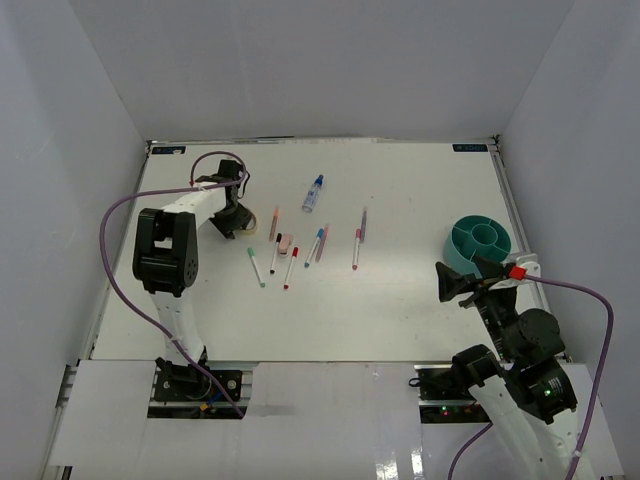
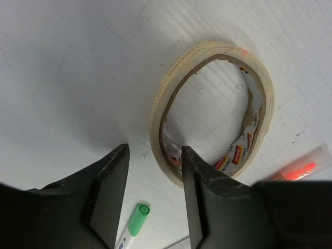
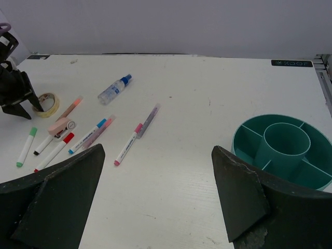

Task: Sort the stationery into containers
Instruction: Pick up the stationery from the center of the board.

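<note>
Left gripper (image 2: 154, 150) parted, straddling the tape ring's (image 2: 168, 88) near wall.
A green-capped pen (image 2: 138, 219) lies at its 6 o'clock and an orange marker (image 2: 298, 171) at 4; the right gripper (image 3: 155, 150) gapes wide, with the teal bowl (image 3: 280, 153) at its 3 o'clock.

tape ring (image 3: 45, 104) left of pens (image 3: 127, 145) | bottle (image 3: 114, 89) behind pens | organiser bowl (image 3: 282, 148) far right
</note>
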